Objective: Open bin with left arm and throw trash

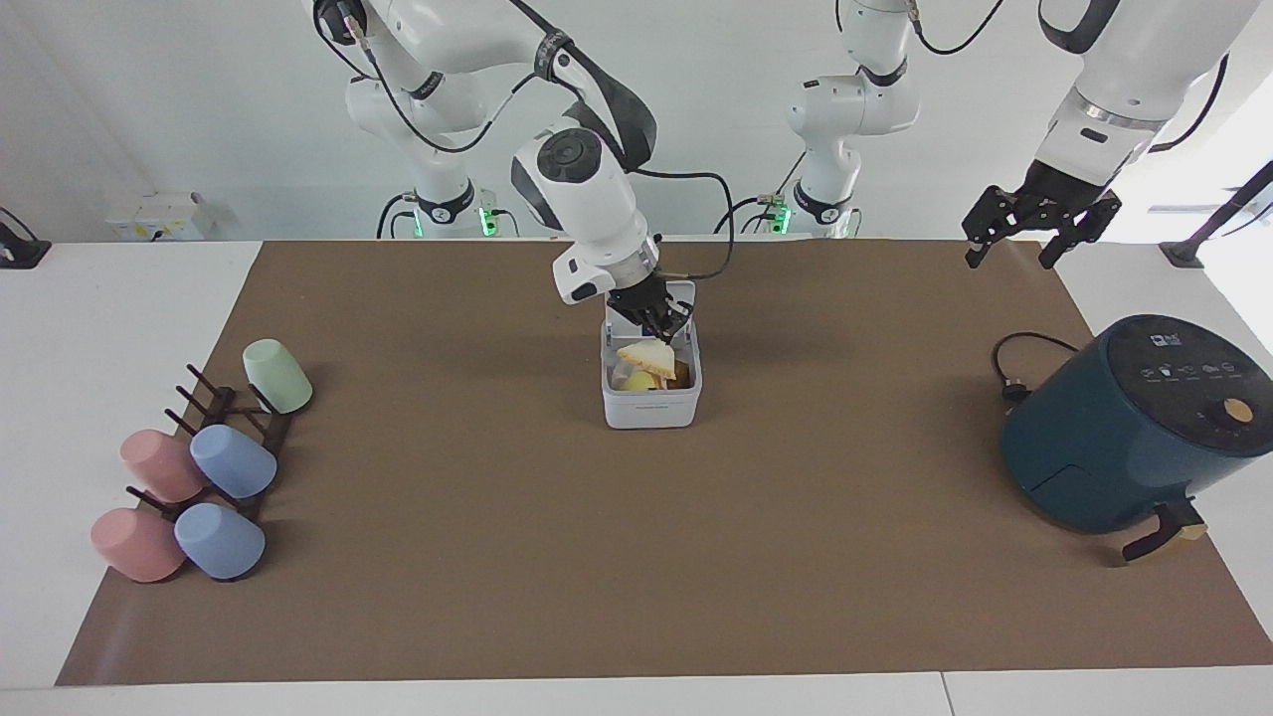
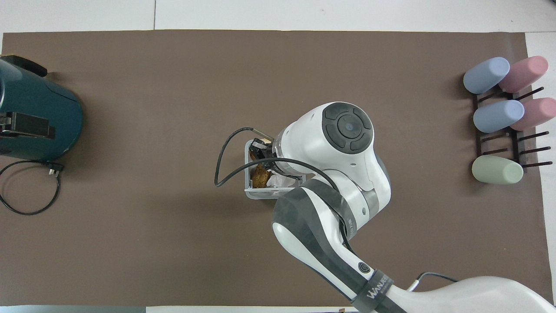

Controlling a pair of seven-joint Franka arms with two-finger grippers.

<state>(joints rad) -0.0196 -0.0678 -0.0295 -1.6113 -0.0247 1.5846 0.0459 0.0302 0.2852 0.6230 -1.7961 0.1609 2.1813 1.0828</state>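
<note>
The white-grey bin stands mid-table with its lid upright. My right gripper is just over the open bin, shut on the pale bread wedge, which hangs over the scraps inside. The yellow block lies in the bin under the wedge. In the overhead view the right arm covers most of the bin; a bit of white tissue and a brown scrap show. My left gripper is open and empty, raised over the table's edge at the left arm's end.
A dark teal air fryer with its black cable sits at the left arm's end, also in the overhead view. A rack of pastel cups lies at the right arm's end.
</note>
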